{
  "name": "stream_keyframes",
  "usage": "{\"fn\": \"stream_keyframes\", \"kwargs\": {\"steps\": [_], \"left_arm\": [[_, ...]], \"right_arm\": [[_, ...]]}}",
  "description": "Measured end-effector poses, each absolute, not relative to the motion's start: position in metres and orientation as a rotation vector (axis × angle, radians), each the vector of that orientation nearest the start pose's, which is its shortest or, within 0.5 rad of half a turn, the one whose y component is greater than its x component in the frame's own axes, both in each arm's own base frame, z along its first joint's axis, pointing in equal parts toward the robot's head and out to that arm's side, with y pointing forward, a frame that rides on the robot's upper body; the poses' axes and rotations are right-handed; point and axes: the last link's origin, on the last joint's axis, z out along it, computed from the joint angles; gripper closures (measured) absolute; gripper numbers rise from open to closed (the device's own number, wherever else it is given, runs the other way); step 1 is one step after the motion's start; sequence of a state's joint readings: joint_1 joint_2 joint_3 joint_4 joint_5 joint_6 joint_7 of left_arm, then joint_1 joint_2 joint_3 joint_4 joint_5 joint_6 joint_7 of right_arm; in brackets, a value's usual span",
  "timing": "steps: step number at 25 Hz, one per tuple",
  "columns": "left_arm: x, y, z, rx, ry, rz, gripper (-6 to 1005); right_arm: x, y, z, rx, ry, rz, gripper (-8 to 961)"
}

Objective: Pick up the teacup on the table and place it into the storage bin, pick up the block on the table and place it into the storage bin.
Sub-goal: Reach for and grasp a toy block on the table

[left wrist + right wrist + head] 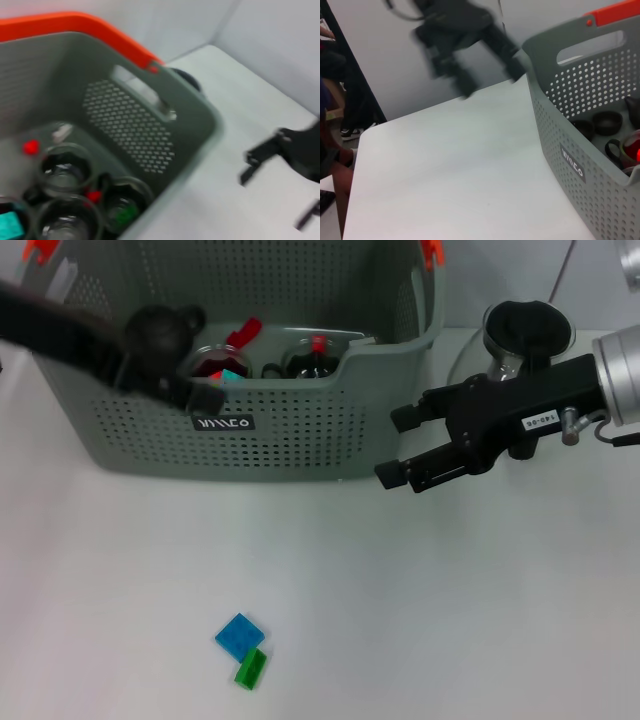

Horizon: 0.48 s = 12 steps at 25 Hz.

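Observation:
The grey-green storage bin (300,435) stands at the back of the table and holds several glass cups (62,172) and dark items. My left gripper (200,392) hangs over the bin's front wall, above the cups. A glass pot with a black lid stands on the table to the right of the bin, just behind my right arm. My right gripper (400,447) is open and empty, beside the bin's right front corner. A blue block (240,635) and a green block (250,670) lie touching at the table's front, far from both grippers.
The bin has orange-red handle clips (432,252) and a small black label (223,423). In the right wrist view the bin (580,165) fills the side, with my left arm (460,35) blurred above the white table (450,180).

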State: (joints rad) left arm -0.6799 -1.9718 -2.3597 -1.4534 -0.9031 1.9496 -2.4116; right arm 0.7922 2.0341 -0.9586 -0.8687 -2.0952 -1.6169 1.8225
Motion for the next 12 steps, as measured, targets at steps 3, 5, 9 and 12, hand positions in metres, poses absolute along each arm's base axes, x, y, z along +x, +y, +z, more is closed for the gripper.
{"fn": "stream_keyframes", "kwargs": {"steps": [3,5,9,12], "left_arm": [[-0.152,0.332,0.123,-2.787,-0.901,-0.177,53],[-0.155,0.323,0.119,-2.825,-0.879,-0.206,53],[-0.165,0.307,0.106,-2.873,-0.886,-0.231,53],[-0.171,0.301,0.094,-2.896,-0.929,-0.219,53]], "right_arm": [[0.15,0.381,0.005,-3.04,0.514,0.351,25],[0.15,0.382,0.005,-3.033,0.518,0.356,26],[0.152,0.383,0.003,-3.02,0.53,0.36,26],[0.152,0.384,0.001,-3.016,0.541,0.362,26]]}}
